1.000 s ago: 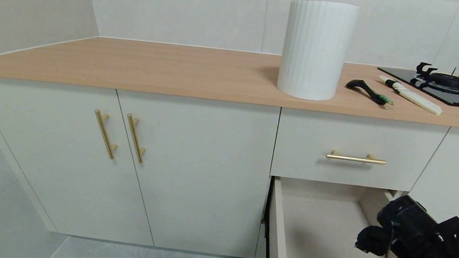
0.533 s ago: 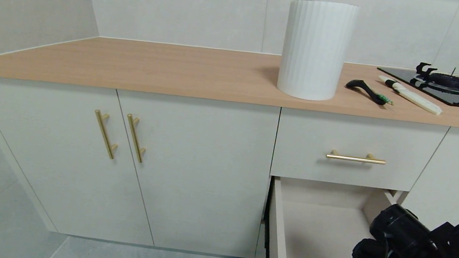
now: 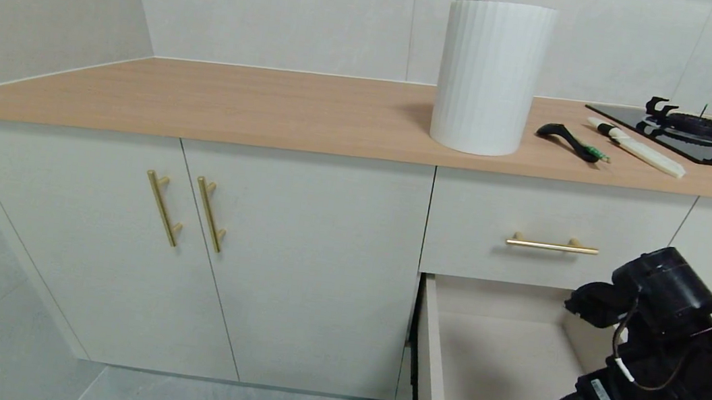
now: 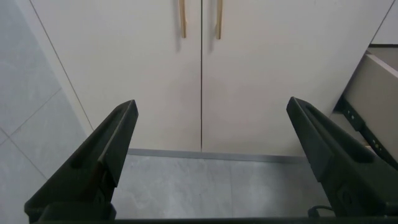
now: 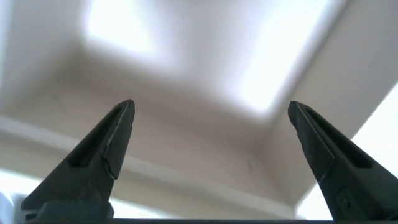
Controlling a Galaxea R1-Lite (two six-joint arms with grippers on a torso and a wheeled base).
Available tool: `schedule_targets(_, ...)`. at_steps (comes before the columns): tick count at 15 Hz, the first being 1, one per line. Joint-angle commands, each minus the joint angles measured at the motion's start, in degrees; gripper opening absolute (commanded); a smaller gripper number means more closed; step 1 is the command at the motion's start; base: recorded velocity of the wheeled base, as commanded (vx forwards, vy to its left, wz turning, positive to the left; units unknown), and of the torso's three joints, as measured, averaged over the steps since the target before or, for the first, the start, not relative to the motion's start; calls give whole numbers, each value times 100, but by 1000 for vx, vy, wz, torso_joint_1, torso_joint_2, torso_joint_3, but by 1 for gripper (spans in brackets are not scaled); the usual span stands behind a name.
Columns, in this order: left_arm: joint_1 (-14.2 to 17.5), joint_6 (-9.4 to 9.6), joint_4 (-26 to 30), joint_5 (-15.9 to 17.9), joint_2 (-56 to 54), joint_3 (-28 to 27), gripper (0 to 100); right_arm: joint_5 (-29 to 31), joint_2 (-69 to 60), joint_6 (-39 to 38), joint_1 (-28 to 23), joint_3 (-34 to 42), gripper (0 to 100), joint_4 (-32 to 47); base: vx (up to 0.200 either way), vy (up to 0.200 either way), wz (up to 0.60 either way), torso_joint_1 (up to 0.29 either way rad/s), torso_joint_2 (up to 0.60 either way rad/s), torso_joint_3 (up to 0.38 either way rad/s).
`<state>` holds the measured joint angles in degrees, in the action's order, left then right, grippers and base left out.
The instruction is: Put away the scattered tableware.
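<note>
my right pincer point(image 5: 210, 106) hangs over the right side of the open lower drawer point(image 3: 431, 365), its two fingers spread wide with nothing between them and the drawer's pale inside beneath it. my left pincer point(image 4: 211, 104) is low in front of the double cabinet doors point(image 4: 261, 81), fingers just as far apart and empty, with grey floor tile point(image 4: 205, 186) below.

the tableware lies up on the wooden countertop point(image 3: 259, 103), well apart from both pincers. a black-handled utensil point(image 3: 570, 140) with a green tip lies just right of the tall white ribbed cylinder point(image 3: 490, 77). a long white utensil point(image 3: 637, 147) lies just beside it, at the edge of the black hob point(image 3: 710, 138). the two lie close together, and i cannot tell whether they touch.

the upper drawer point(image 3: 557, 218), shut, with a gold bar handle point(image 3: 552, 246), sits between the countertop and the open drawer. the cabinet doors left of it are shut, each with a gold handle point(image 3: 163, 207).
</note>
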<state>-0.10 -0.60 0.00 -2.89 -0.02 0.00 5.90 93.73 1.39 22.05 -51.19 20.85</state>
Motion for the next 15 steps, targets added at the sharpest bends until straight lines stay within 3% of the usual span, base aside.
schedule_targets(1, 1, -2, 0, -1, 2, 0, 100, -10, -277, 2, -175, -14, 100, -169, 0, 0, 0, 0, 0, 0)
schedule_targets(6, 1, -2, 0, -1, 2, 0, 100, 25, -382, 2, -245, 39, 100, -494, 0, 0, 0, 4, -24, -14)
schedule_targets(10, 1, -2, 0, -1, 2, 0, 100, 34, -409, 10, -245, 74, 100, -538, 0, 0, 0, 76, -260, -256)
schedule_targets(15, 1, -2, 0, -1, 2, 0, 100, 34, -435, 10, -245, 91, 100, -582, 0, 0, 0, 171, -523, -292)
